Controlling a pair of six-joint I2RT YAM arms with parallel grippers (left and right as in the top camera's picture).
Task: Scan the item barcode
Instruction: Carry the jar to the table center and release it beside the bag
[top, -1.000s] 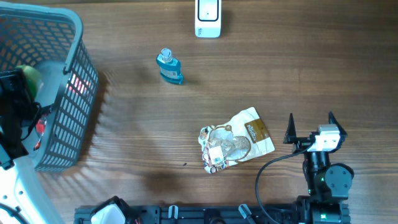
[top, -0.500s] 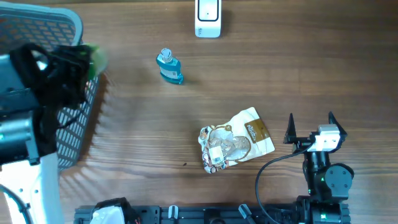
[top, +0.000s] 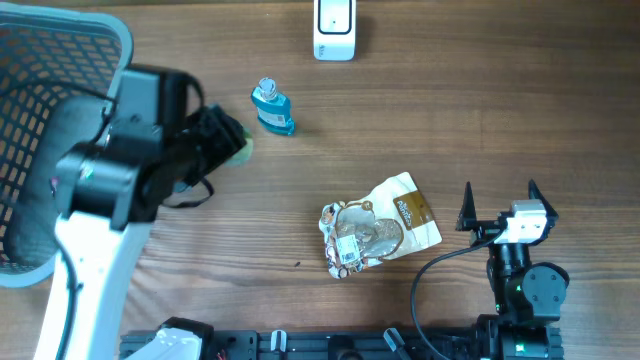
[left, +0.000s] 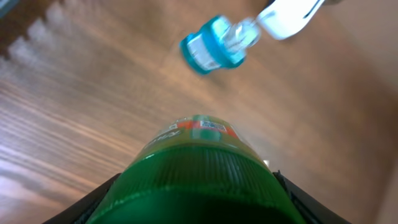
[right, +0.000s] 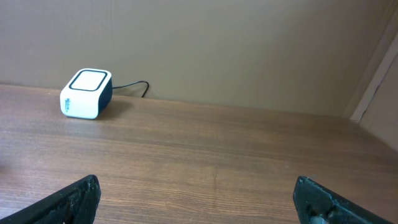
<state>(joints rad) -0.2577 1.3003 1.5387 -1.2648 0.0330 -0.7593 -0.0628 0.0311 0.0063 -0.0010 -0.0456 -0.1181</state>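
A wood-grain bench (top: 480, 110) against a plain brown wall (right: 249, 50) carries a grey basket (top: 60, 70) at left, a snack bag (top: 380, 235), a white scanner (top: 334, 30) and a blue bottle (top: 272, 108), near which the left end effector (top: 228, 140) clasps a green bottle (left: 193, 180); the right end effector (top: 500, 195) gapes empty.

The overhead camera is looking straight down on the table (top: 480, 110) from high up, taking in the scanner (top: 334, 28) at top centre and the blue bottle (top: 271, 107) at upper left; the left wrist camera is pointing down from very near, the green bottle (left: 196, 180) filling its lower frame, and is sharing the blue bottle and the blurred scanner along its top; the right wrist camera is sitting low, facing level across the table, sharing the scanner at left.
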